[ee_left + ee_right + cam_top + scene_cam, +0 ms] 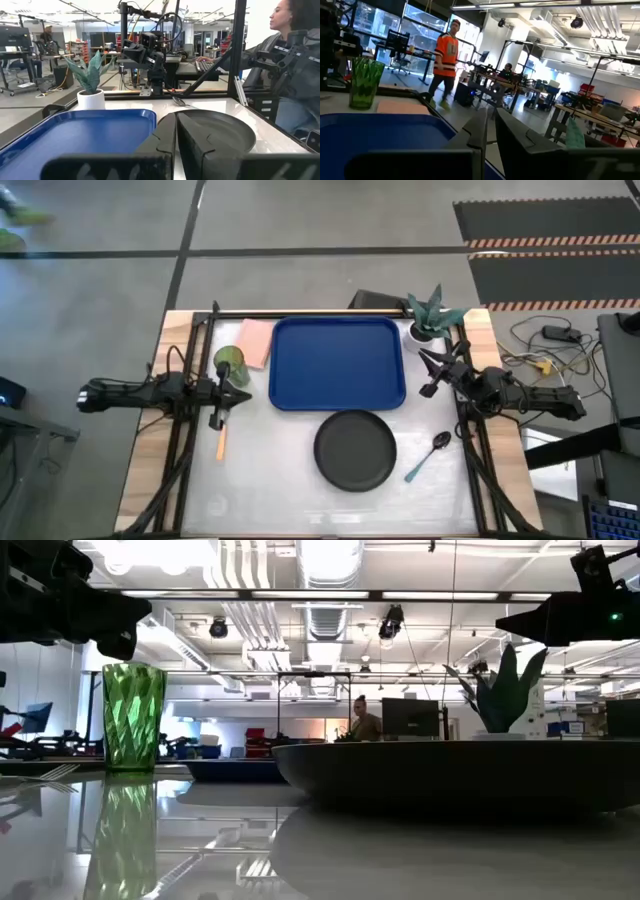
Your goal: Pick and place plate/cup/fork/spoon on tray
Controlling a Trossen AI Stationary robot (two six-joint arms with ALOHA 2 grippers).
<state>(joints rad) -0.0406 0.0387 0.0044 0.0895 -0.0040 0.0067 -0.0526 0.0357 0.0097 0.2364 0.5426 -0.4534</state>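
Note:
The blue tray (337,362) lies at the table's far middle. The black plate (355,450) rests on the table just in front of it. The spoon (428,456) lies right of the plate. The fork (221,444) lies at the left, its orange handle toward the near edge. The green cup (229,363) stands upright left of the tray and also shows in the low view (133,717). My left gripper (232,394) hovers shut beside the cup, over the fork's far end. My right gripper (432,372) hovers shut at the tray's right edge.
A pink flat rectangle (255,343) lies by the tray's far left corner. A white pot with a spiky plant (430,318) stands at the far right. A person (290,60) sits beyond the table's right side. The table's metal frame runs along both sides.

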